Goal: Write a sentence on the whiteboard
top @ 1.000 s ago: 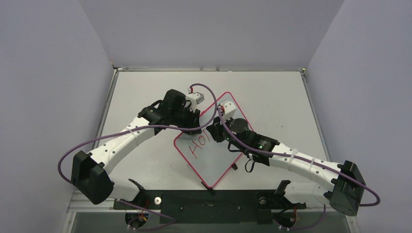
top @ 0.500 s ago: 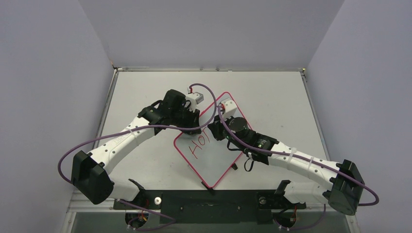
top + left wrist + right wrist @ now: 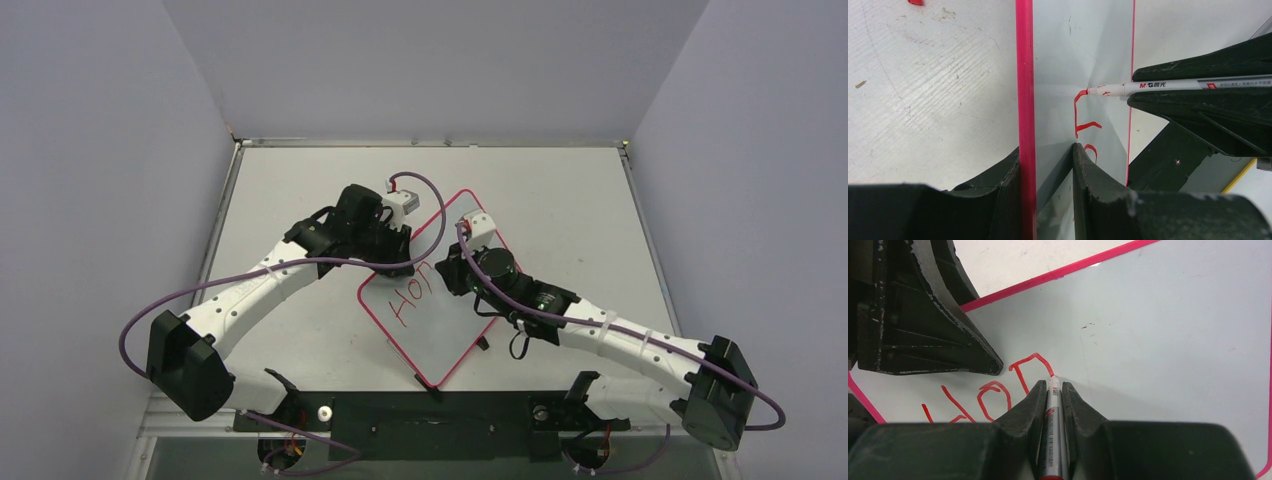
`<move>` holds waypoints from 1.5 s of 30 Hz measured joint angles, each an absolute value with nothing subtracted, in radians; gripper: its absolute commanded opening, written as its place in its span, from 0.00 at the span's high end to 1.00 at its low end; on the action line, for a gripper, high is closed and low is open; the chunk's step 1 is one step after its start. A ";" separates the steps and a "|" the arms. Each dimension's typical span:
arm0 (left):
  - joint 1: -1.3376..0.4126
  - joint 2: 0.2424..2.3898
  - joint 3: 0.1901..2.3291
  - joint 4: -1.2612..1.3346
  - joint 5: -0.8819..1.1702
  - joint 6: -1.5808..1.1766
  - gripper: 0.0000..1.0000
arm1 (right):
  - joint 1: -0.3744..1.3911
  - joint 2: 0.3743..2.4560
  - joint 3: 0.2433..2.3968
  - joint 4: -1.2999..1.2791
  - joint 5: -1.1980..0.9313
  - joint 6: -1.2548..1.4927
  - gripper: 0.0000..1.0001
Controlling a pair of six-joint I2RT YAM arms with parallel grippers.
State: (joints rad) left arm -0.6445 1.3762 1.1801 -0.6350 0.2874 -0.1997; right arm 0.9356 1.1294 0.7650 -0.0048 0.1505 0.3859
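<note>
Left pincer (image 3: 1046, 150) first: its jaws sit a narrow way apart and straddle the pink rim of the whiteboard (image 3: 440, 335). One finger (image 3: 1010, 167) is on the table (image 3: 300, 180) side, right up against the rim, and the other finger (image 3: 1083, 165) is over the white surface. A strip of board shows between them. Honestly can't tell whether it's holding the board, pressing down on it or only resting there.

That board is around the middle of the table, between the two arms. It's turned like a diamond, with one corner pointing at the near edge and the opposite corner toward the back wall.

On to the sentence (image 3: 408, 293): so far it's red scrawl near the board's left edge, just beside the left pincer's fingers. From the top camera it reads "HOP". In the right wrist view, the first letter is cut off at the bottom, the O is a loop, and the third letter is a stem with a curved top.

Over to the right pincer (image 3: 1052, 385), which is clamped tight on a marker (image 3: 1053, 410). That's a white barrel with "M&G" printed on it, sticking out between the fingertips. The red tip touches the board right at the end of that third letter's curve.
</note>
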 measured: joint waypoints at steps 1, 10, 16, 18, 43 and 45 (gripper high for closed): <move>-0.645 1.376 1.180 -0.635 0.287 -0.200 1.00 | 0.936 1.127 0.762 -0.004 0.150 0.387 1.00; -0.645 1.376 1.180 -0.635 0.287 -0.200 1.00 | 0.946 1.105 0.729 0.008 0.140 0.405 1.00; -0.645 1.376 1.180 -0.635 0.286 -0.200 1.00 | 0.972 1.103 0.722 0.028 0.118 0.406 1.00; -0.645 1.376 1.180 -0.635 0.286 -0.200 1.00 | 0.982 1.102 0.722 0.031 0.110 0.406 1.00; -0.648 1.375 1.180 -0.632 0.286 -0.199 1.00 | 0.990 0.920 0.713 0.002 0.152 0.378 1.00; -0.649 1.375 1.180 -0.632 0.285 -0.199 1.00 | 0.990 0.920 0.713 -0.002 0.159 0.377 1.00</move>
